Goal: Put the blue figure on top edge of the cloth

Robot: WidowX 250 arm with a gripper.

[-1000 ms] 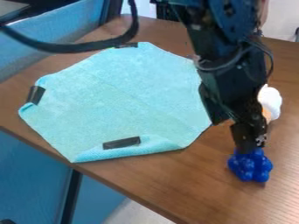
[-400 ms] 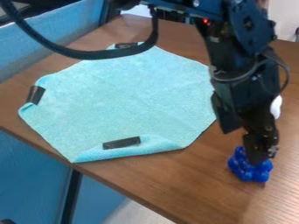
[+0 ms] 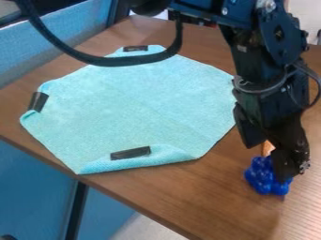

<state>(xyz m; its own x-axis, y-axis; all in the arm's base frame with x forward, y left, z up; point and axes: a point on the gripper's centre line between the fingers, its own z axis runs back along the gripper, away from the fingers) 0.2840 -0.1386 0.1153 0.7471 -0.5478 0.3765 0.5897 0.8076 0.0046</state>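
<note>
My gripper [image 3: 287, 174] hangs low at the right of the camera view, over the right part of the blue figure. The blue figure [image 3: 260, 177] is a lumpy, shiny piece on the wooden table, to the right of the cloth's lower right corner and apart from it. Its upper right side is hidden behind the gripper. I cannot tell how the fingers stand or whether they touch it. The light blue cloth [image 3: 132, 108] lies mostly flat, with folded edges held by black strips.
An orange object [image 3: 268, 148] shows partly behind the gripper, just above the blue figure. The wooden table's [image 3: 188, 197] front edge runs diagonally below the cloth. A black cable loops over the cloth's top edge.
The arm and gripper have shifted right and somewhat down across the blue figure, which has stayed in place. The white object behind the arm has become hidden, and the cable has swung right.
</note>
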